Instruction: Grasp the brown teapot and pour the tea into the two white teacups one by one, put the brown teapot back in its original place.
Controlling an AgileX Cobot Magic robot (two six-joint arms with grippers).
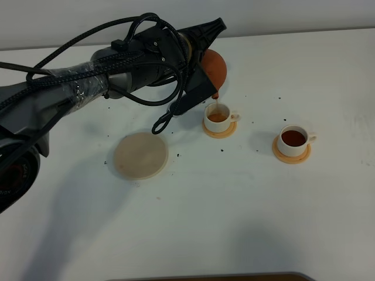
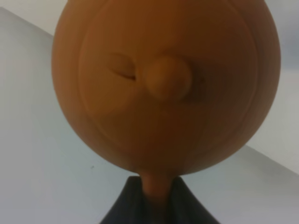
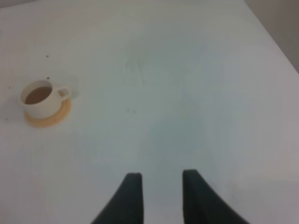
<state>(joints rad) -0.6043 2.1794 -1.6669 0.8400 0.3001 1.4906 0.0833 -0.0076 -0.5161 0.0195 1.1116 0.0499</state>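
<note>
My left gripper (image 1: 206,45) is shut on the loop handle of the brown teapot (image 1: 215,65), held tilted above the table with its spout over the nearer-left white teacup (image 1: 218,119). A thin stream of tea falls into that cup. The other white teacup (image 1: 293,139) stands to the right, holding dark tea. The original place, a pale tan disc (image 1: 140,155), lies bare to the lower left. In the left wrist view the teapot (image 2: 163,84) with its lid knob fills the picture above the left gripper (image 2: 155,200). My right gripper (image 3: 161,179) hovers slightly open and holds nothing; a teacup (image 3: 41,99) sits far off.
Each cup rests on a small orange coaster (image 1: 220,131) (image 1: 291,154). Dark specks dot the white table (image 1: 234,205) around the cups and disc. The left arm with its black cables (image 1: 88,70) reaches in across the upper left.
</note>
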